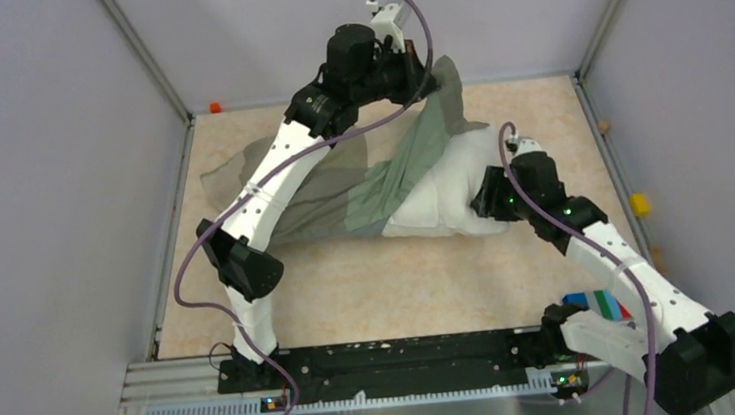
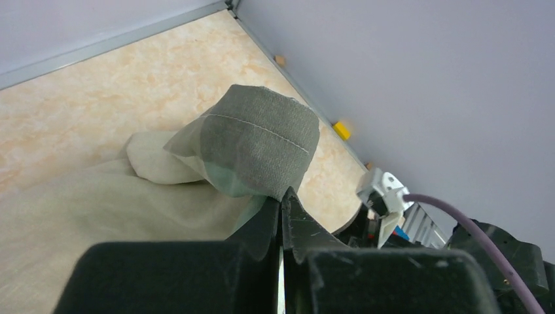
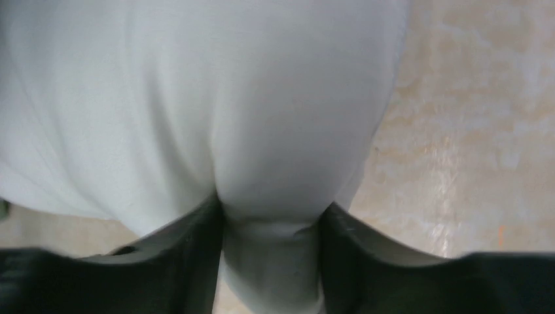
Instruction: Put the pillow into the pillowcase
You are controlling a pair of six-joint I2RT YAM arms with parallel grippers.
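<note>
The grey-green pillowcase (image 1: 341, 185) lies wrinkled across the table's middle, its open end draped over the white pillow (image 1: 448, 195). My left gripper (image 1: 420, 74) is shut on the pillowcase's hem and holds it raised near the back wall; the pinched flap shows in the left wrist view (image 2: 262, 140) above the closed jaws (image 2: 281, 206). My right gripper (image 1: 488, 197) is closing on the pillow's right end; in the right wrist view the white fabric (image 3: 216, 98) bulges between the fingers (image 3: 271, 219). The pillow's left part is hidden inside the case.
Purple cables loop along both arms. A small orange block (image 1: 215, 107) sits at the back left corner, a yellow block (image 1: 638, 204) by the right wall. A blue, green and red object (image 1: 603, 304) lies near the right arm's base. Grey walls enclose the table.
</note>
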